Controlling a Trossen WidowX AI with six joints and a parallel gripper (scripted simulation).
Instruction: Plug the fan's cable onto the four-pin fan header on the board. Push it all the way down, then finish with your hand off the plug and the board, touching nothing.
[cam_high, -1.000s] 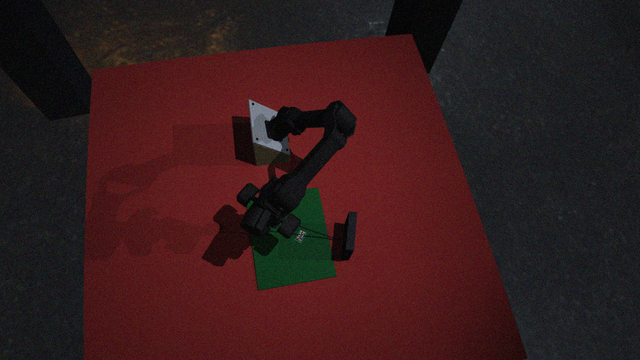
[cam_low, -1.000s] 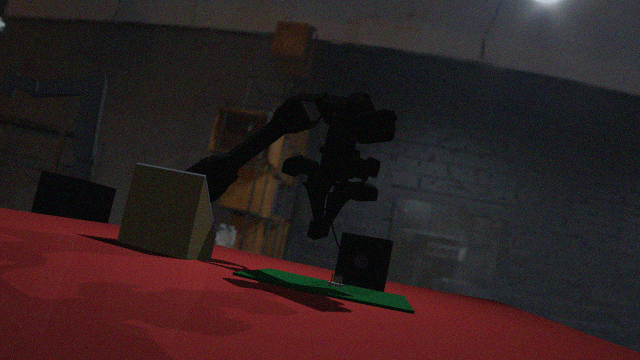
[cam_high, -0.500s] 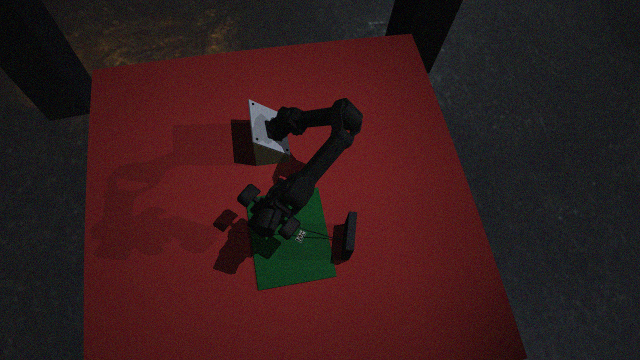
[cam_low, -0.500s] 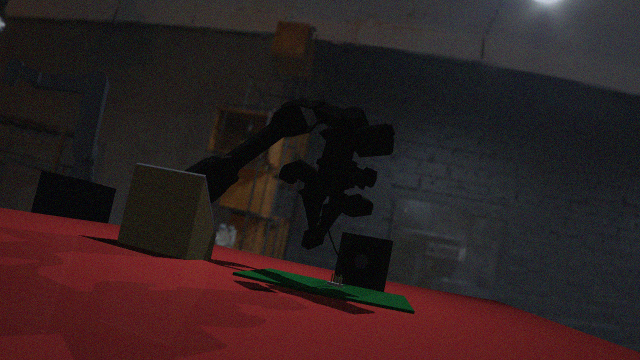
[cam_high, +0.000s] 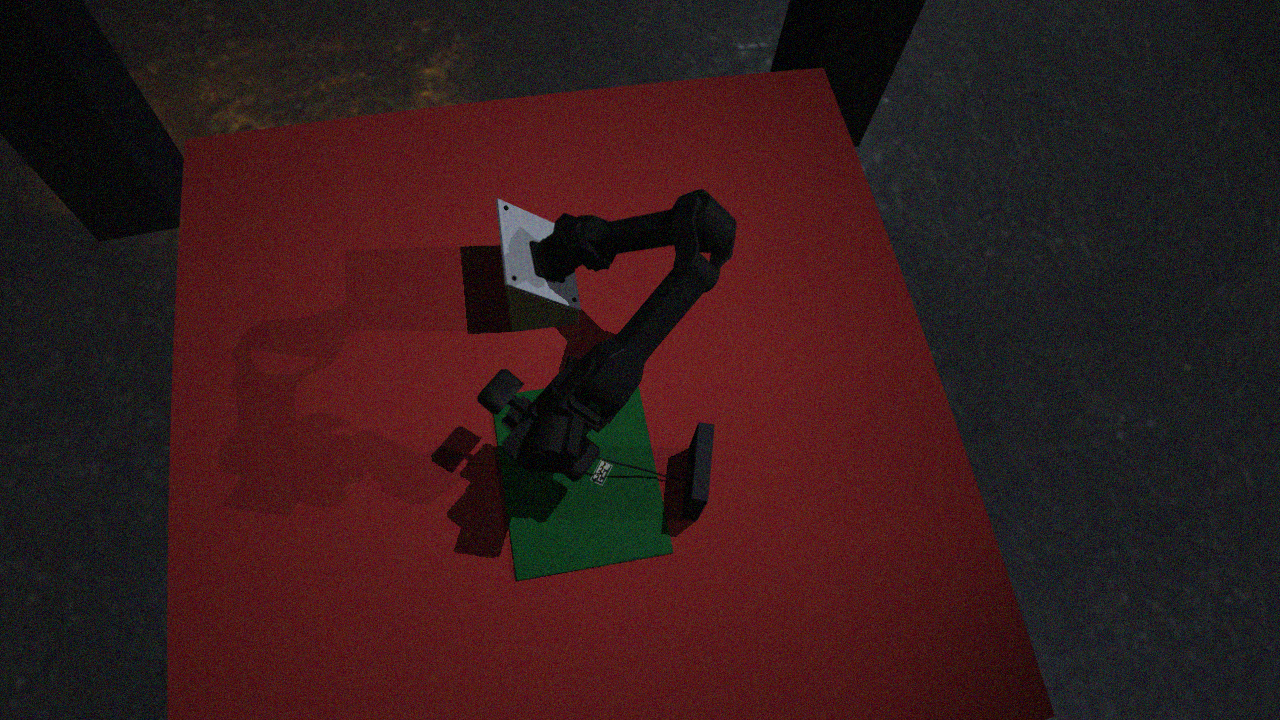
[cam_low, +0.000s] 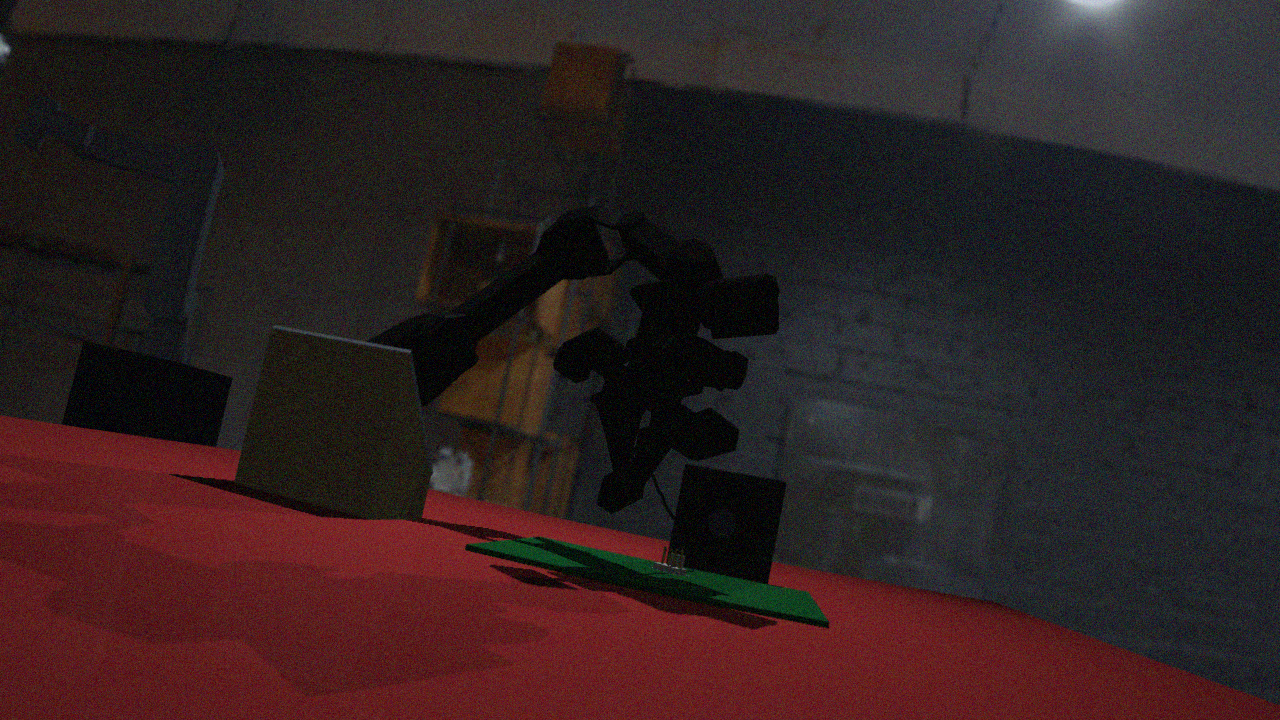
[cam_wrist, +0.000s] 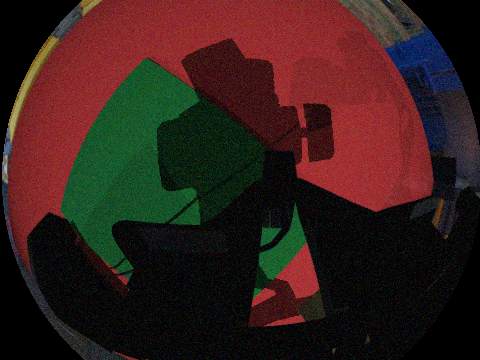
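Green board: one (cam_high: 590, 537) (cam_low: 769, 604) (cam_wrist: 110, 135), flat on the red worktop (cam_high: 358, 626) (cam_low: 313, 653) (cam_wrist: 365, 170).
Header: one (cam_high: 602, 471) (cam_low: 671, 565), pale, its upright pins visible in the exterior view; part of the group is hard to separate.
Fan: one, dark and square (cam_high: 702, 470) (cam_low: 726, 523), standing upright just beyond the board's right edge in the top view.
Pedestal: one, pale-topped (cam_high: 526, 255) (cam_low: 331, 429), left and far in the top view, bearing one black arm (cam_high: 657, 313) (cam_low: 510, 291).
Cable: thin dark strands (cam_high: 631, 464) (cam_low: 662, 497), running from the fan to the hand (cam_high: 553, 447) (cam_low: 622, 488) (cam_wrist: 279, 162).
Plug: at the fingertips, above the board, apart from the header; its outline is lost in shadow.
Header from hand: lower, and to the right in the top view.
Hand: fingers nearly together, clenched on the plug, tips raised off the board.
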